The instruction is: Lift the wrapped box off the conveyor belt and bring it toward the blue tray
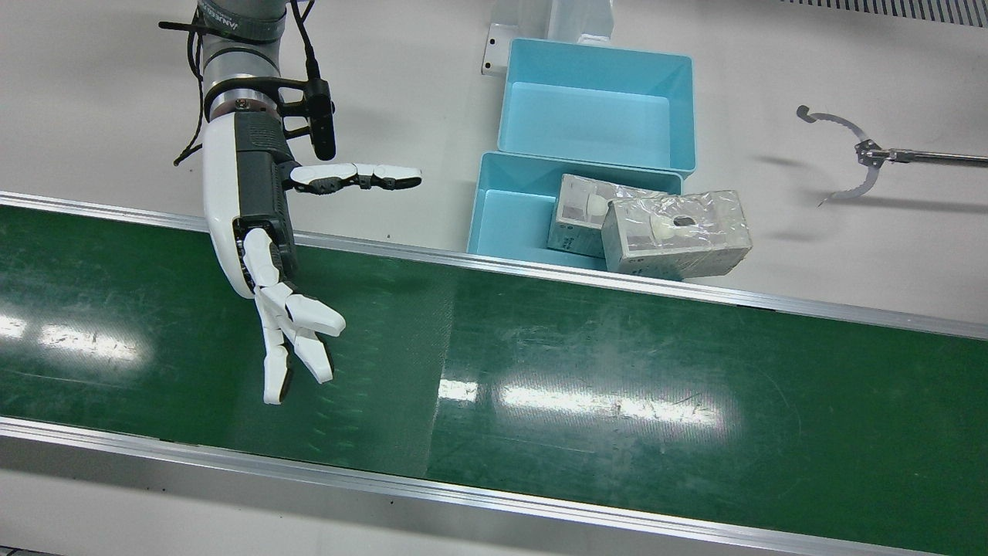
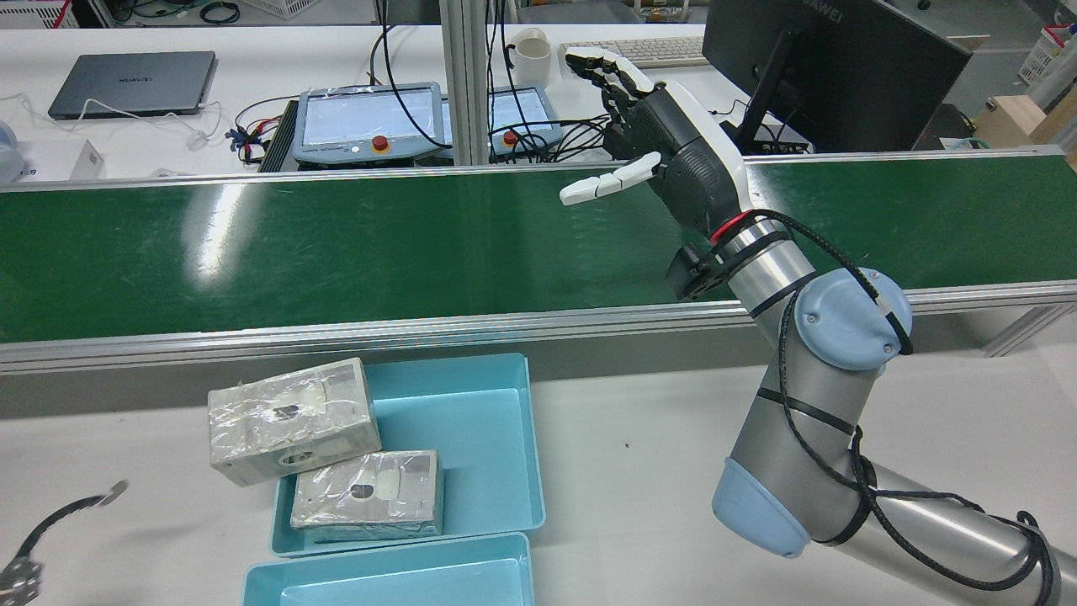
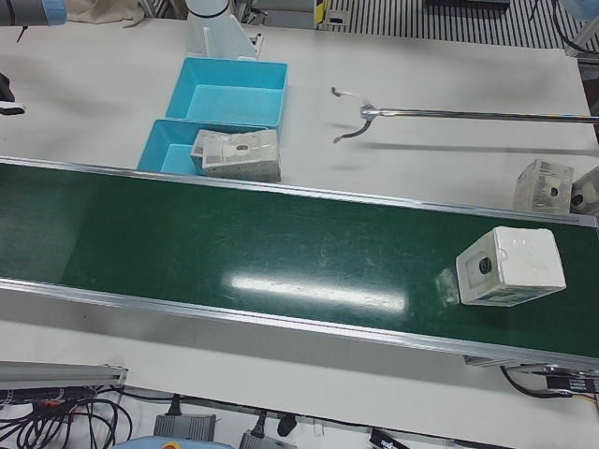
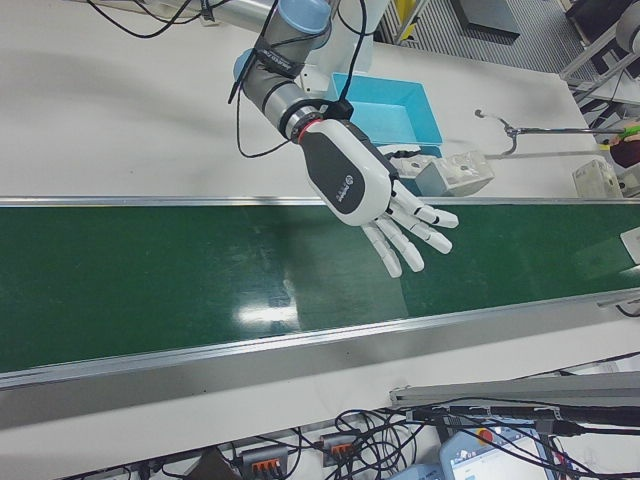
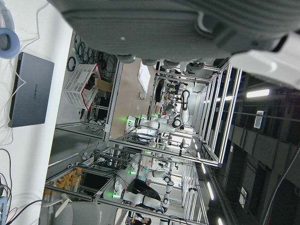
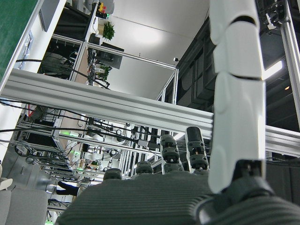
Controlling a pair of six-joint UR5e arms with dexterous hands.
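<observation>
A wrapped box (image 3: 510, 267) lies on the green conveyor belt (image 3: 234, 243) near its far end in the left-front view, well away from my hands. My right hand (image 1: 262, 255) is open and empty, fingers spread, held above the belt; it also shows in the rear view (image 2: 673, 160) and the right-front view (image 4: 370, 190). The near blue tray (image 1: 509, 224) holds one wrapped box (image 1: 577, 216), and a second wrapped box (image 1: 678, 234) rests tilted on its rim. Of my left hand, only the dark palm (image 5: 178, 23), white thumb and fingertips show, in its own view.
A second, empty blue tray (image 1: 594, 116) stands behind the first. A metal grabber tool (image 1: 864, 158) reaches in over the table beside the trays. Two more wrapped boxes (image 3: 547, 185) sit on the table behind the belt, near its far end. Aluminium rails (image 1: 540, 270) edge the belt.
</observation>
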